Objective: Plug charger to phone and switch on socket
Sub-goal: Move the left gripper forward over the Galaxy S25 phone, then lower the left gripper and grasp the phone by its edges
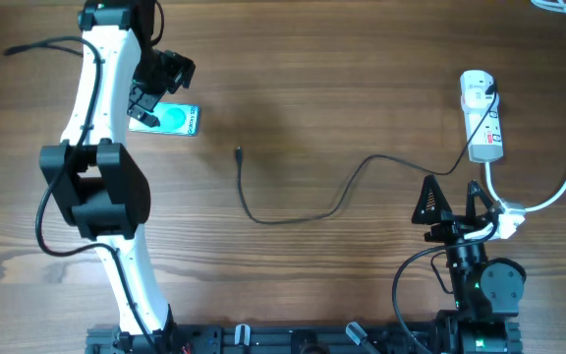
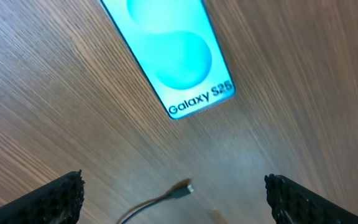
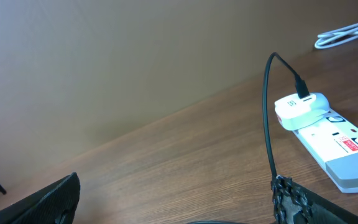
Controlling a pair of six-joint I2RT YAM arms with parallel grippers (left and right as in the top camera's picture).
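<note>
The phone lies flat at the left with its teal screen lit; the left wrist view shows it with the text "Galaxy S25". My left gripper is open and empty, hovering over the phone's left end. The charger is a thin black cable. Its connector tip lies free on the table to the right of the phone. Its far end goes into a white adapter on the socket. My right gripper is open and empty, below the socket.
The socket's thick white lead loops from the strip's near end past my right gripper and runs off at the top right. The black cable crosses just in front of my right finger. The table is brown wood.
</note>
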